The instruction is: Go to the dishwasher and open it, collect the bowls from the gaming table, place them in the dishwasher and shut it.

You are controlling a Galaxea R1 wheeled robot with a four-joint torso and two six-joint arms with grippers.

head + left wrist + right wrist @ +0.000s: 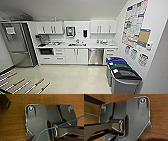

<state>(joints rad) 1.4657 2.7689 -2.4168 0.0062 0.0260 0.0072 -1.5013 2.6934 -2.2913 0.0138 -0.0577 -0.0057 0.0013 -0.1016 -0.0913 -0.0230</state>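
Rod handles (37,83) cut off at frame edge; dishwasher (95,56) shut, far; pincer state: cannot tell.

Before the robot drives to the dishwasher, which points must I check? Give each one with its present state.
1. Dishwasher in sight, below the counter: ok.
2. Dishwasher door shut, so it still needs opening: ok.
3. Floor between the robot and the dishwasher free: ok.
4. Bins stand to the right of the path, near the wall: ok.
5. Rods with handles low at the left, close to the robot: cannot tell if they clear.
6. Gripper fingers: cannot tell.
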